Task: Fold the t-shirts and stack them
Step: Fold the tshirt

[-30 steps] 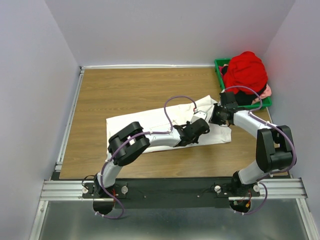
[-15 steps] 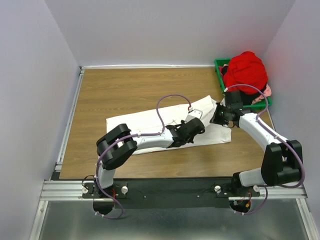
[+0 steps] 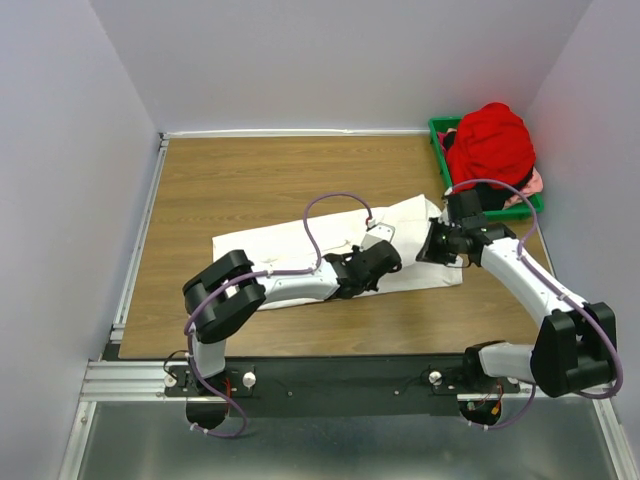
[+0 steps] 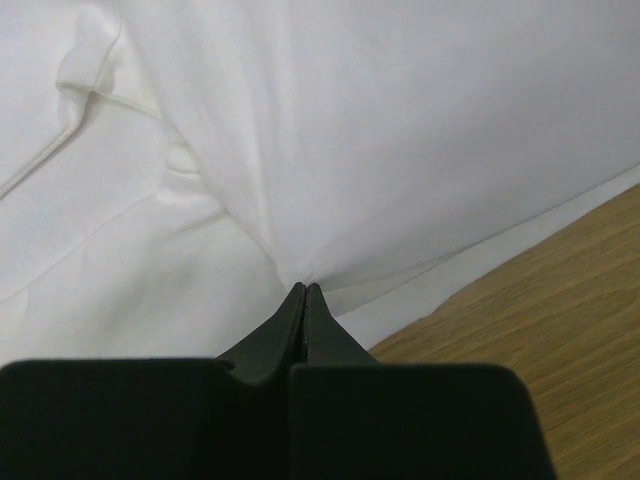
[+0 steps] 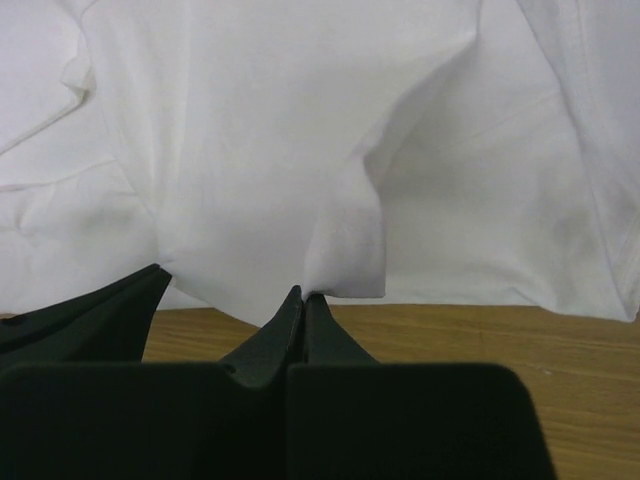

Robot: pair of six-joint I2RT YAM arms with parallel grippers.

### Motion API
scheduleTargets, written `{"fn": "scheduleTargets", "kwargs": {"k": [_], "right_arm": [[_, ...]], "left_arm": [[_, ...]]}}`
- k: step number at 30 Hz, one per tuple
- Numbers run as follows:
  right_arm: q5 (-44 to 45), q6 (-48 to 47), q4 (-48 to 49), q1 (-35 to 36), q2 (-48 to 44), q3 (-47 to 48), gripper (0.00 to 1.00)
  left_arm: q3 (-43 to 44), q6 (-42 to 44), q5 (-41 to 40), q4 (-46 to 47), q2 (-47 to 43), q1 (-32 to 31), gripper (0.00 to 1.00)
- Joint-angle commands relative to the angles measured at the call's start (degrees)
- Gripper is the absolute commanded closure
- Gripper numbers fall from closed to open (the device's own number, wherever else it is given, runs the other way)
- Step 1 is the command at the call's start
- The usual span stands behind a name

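You had one white t-shirt (image 3: 290,245) spread across the table (image 3: 250,180). One red t-shirt (image 3: 490,140) was heaped over a bit of pink cloth (image 3: 536,183) in the single green bin (image 3: 437,128) at the far right corner. Both claws were clenched on the white t-shirt: the left claw (image 4: 304,292) near its edge, the right claw (image 5: 303,297) on a fold at its right end. Since a second earlier, your left claw had slid leftward and the right elbow had swung outward.
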Motion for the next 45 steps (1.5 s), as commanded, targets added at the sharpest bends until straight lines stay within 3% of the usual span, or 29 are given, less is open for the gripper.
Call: {"fn": "scheduleTargets", "kwargs": {"k": [1,8,10,11,15,16,23,29,36,45], "right_arm": [[0.8,1.8,-2.4,0.5,-2.1,-2.1,0.99],[1.3,2.9,-3.1,1.4,-3.4,-3.5,0.98],[1.3,2.9,-3.6,1.5,-3.7,-3.4,0.91],[1.5,2.9,-4.2,1.5,-4.0,-3.3,0.77],[2.9,2.9,-7.0,1.6,-5.5,-2.5,0.5],[3.2,2.9,-7.7,1.6,-5.9,-1.9,0.48],[6.4,2.2,-9.5,1.6,-5.8,1.8,0.38],[6.7,1.1,-1.2,1.6,0.1,2.8,0.37],[2.4,1.2,11.0,1.7,13.5,5.2,0.38],[8.0,-0.5,13.7,1.7,27.7,12.2,0.38]], "left_arm": [[-1.6,-0.9,-2.8,-3.4,-1.9,-0.6,1.0],[-2.0,-1.0,-2.1,-3.4,-2.5,-0.9,1.0],[-2.0,-1.1,-1.4,-3.4,-2.7,-0.9,0.81],[-2.0,-1.3,-1.2,-3.4,-3.2,-0.9,0.6],[-2.0,-1.6,0.2,-3.5,-5.7,-0.8,0.36],[-2.3,-1.6,0.7,-3.4,-7.1,-0.8,0.32],[-6.3,0.5,6.3,1.4,-11.7,4.6,0.26],[-12.1,4.6,7.5,8.2,-14.2,13.5,0.26],[-15.0,7.9,8.4,16.2,-13.8,23.4,0.26],[-20.4,6.5,9.2,21.6,-10.0,27.4,0.26]]}}
